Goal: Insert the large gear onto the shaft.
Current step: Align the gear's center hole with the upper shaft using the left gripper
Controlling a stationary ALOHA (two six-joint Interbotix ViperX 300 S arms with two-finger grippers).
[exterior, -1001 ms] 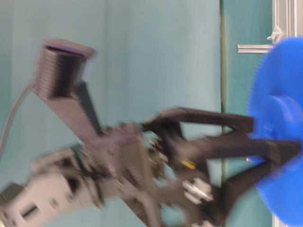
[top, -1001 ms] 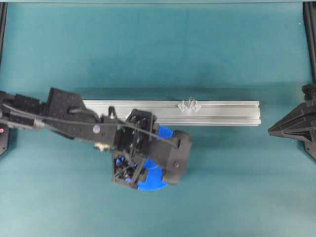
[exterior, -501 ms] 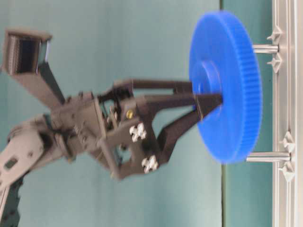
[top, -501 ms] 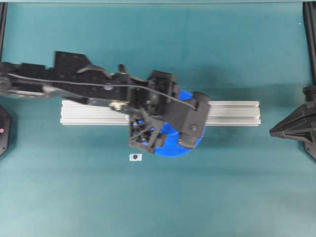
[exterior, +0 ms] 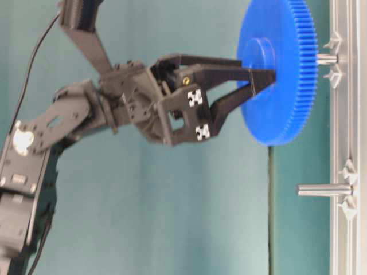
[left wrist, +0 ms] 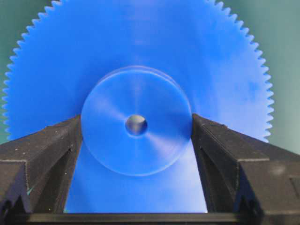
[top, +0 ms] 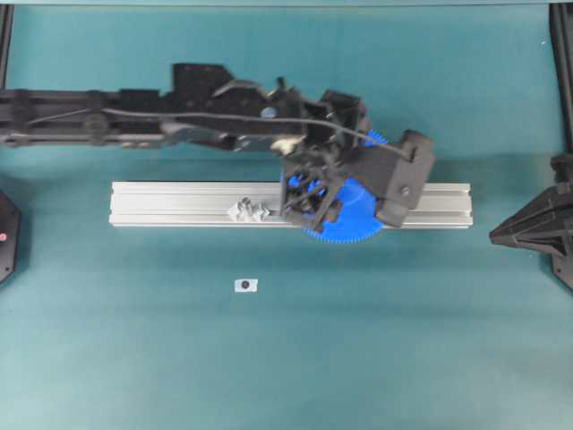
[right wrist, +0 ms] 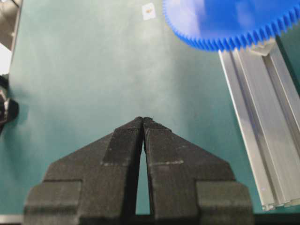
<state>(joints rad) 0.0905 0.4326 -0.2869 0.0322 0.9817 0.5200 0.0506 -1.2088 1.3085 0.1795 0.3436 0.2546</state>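
teal table (top: 134, 340), rail (top: 179, 204), sticker (top: 244, 285) perhaps.

I am holding the large gear (top: 345, 215) over the rail (top: 179, 204), the shorter pin (top: 248, 211) sitting at its nine o'clock, the sticker (top: 244, 285) lying at seven.

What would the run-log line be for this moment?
left gripper: shut on large gear hub | gear above rail, at shaft tip, seating unclear | right gripper: shut, idle
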